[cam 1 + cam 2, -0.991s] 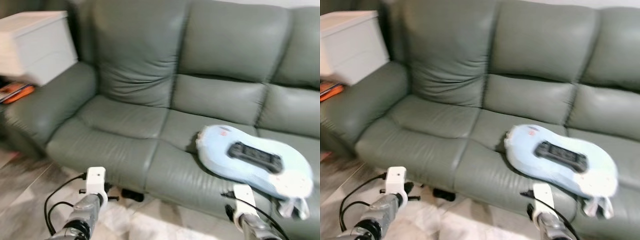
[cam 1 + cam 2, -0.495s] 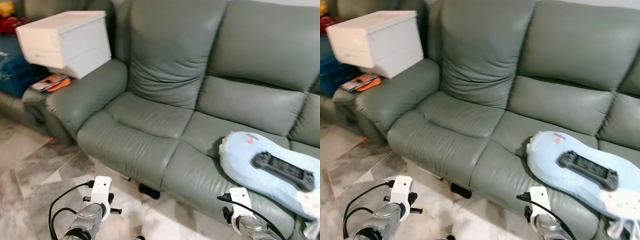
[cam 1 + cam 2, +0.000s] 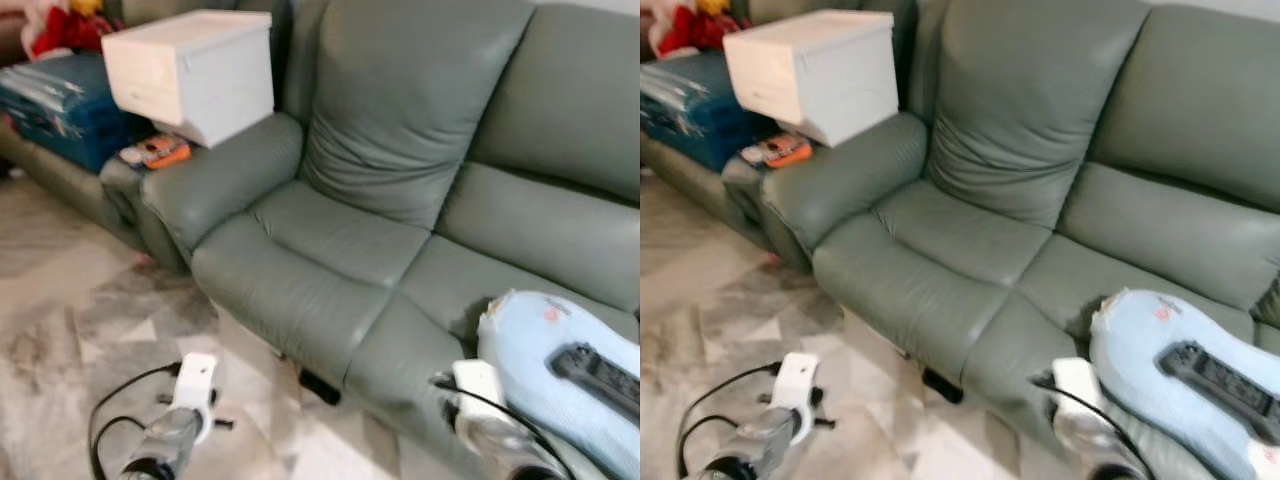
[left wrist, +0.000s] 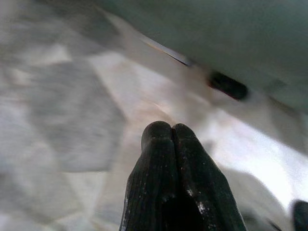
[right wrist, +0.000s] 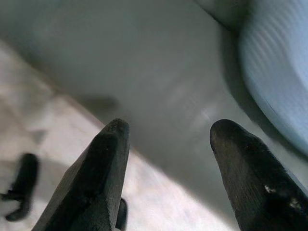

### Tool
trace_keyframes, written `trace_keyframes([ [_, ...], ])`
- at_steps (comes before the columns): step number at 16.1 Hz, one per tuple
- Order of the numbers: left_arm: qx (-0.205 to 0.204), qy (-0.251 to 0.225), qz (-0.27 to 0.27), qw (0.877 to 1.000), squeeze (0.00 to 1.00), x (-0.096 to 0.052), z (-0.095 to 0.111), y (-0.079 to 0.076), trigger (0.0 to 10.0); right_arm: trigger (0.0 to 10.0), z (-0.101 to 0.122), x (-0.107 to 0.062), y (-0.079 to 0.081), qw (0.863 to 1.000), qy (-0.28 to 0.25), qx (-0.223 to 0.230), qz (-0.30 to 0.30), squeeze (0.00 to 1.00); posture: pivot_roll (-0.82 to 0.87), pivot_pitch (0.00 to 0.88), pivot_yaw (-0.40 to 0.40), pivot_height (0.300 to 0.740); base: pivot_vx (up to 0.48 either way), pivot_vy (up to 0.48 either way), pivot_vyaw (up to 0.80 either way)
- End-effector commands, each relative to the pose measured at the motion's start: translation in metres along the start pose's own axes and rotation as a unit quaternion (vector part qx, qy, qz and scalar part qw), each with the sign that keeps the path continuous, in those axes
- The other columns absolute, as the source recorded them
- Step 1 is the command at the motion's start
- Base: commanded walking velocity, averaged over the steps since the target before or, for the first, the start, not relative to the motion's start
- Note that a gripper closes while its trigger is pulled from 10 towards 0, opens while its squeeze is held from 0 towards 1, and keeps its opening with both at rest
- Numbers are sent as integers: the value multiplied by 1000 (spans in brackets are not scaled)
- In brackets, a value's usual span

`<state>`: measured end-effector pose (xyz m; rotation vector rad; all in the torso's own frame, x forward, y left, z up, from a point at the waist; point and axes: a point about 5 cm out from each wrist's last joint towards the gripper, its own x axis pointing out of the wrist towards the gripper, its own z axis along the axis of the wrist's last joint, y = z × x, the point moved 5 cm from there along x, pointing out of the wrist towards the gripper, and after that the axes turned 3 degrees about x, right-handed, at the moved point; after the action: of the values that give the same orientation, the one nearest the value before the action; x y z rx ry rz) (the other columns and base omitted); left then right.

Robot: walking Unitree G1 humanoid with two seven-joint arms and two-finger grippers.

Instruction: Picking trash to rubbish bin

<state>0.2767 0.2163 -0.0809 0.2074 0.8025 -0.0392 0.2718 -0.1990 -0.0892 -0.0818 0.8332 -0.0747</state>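
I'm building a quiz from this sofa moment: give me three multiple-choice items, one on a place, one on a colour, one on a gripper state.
1. Where does the white box rest?
A. on the sofa armrest
B. on the floor
C. on the blue cushion

2. What colour is the sofa?
A. brown
B. grey-green
C. red

3. How do the left gripper fingers stand?
A. wide apart
B. around a can
C. pressed together

Answers: 1 A, the box sits atop the armrest; 2 B, grey-green leather throughout; 3 C, the left wrist view shows both tips touching, nothing between.

Grey-green leather sofa [image 3: 400, 200] on marbled floor tiles [image 3: 70, 300]; white box [image 3: 190, 70] on its armrest.
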Motion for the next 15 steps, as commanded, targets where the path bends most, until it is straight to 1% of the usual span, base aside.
trace_keyframes([
  [1,13,4,15,1000,0,-1,-3,3,10000,10000,0,0,-7,1000,1,5,-7,0,13,0,10,740,0,0,800],
  [4,30,24,30,999,0,-4,-15,14,10000,10000,3,0,-1,1000,-2,2,1,0,20,0,5,740,0,0,800],
  [5,41,30,37,998,0,-5,-20,18,10000,10000,3,0,0,1000,-2,2,2,0,21,0,4,740,0,0,800],
  [7,49,46,53,996,0,-9,-32,27,10000,10000,-2,0,1,1000,3,-5,7,0,24,0,3,740,0,0,800],
  [8,42,50,56,996,0,-10,-35,28,10000,10000,-4,-1,1,1000,5,-8,8,0,26,0,3,740,0,0,800],
  [9,25,53,55,997,0,-11,-38,29,10000,10000,-6,-1,1,1000,7,-10,8,0,27,0,3,740,0,0,800],
  [11,14,52,56,997,0,-12,-41,31,10000,10000,-11,-2,1,1000,12,-19,10,0,25,0,2,740,0,0,800],
  [12,13,46,59,997,0,-11,-38,32,10000,10000,-10,-2,1,1000,10,-20,10,0,23,0,3,740,0,0,800],
  [13,6,23,58,998,0,-9,-25,31,10000,10000,-1,-1,-1,1000,-6,-16,7,0,23,0,3,740,0,0,688],
  [14,4,-6,54,999,0,-6,-8,31,10000,10000,14,0,-2,999,-31,1,6,0,23,0,3,740,0,0,0],
  [15,-5,-35,48,998,0,-5,8,31,10000,10000,29,1,-3,998,-57,8,4,0,23,0,3,740,0,0,0],
])
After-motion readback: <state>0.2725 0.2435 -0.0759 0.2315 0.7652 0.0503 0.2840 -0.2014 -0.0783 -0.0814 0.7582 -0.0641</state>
